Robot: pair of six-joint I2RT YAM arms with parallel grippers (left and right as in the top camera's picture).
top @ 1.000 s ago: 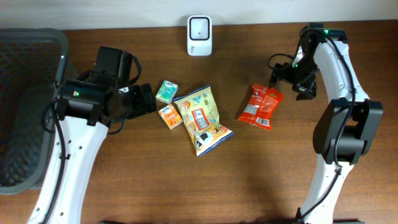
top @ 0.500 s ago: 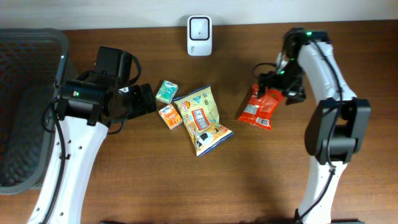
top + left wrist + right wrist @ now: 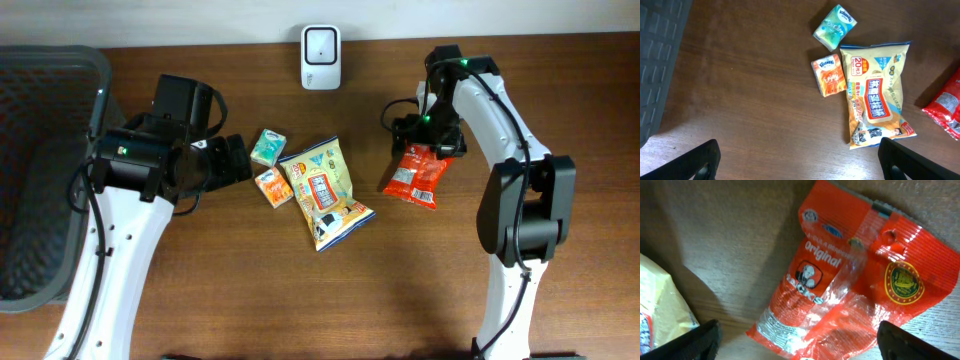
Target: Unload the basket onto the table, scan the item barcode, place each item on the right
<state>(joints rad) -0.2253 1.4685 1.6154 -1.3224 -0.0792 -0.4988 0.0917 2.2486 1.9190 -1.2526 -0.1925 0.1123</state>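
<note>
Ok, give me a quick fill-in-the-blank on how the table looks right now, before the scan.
1. The right gripper hangs over the red snack bag with its jaws ____.
2. The orange tissue pack lies farther from the scanner than the ____ tissue pack.
3. The mesh basket sits beside the robot's ____ arm.
Missing words: open; teal; left.

You lose the red snack packet's [image 3: 412, 182] top edge under the right pincer [image 3: 428, 138] overhead; the left wrist view crops it.
</note>
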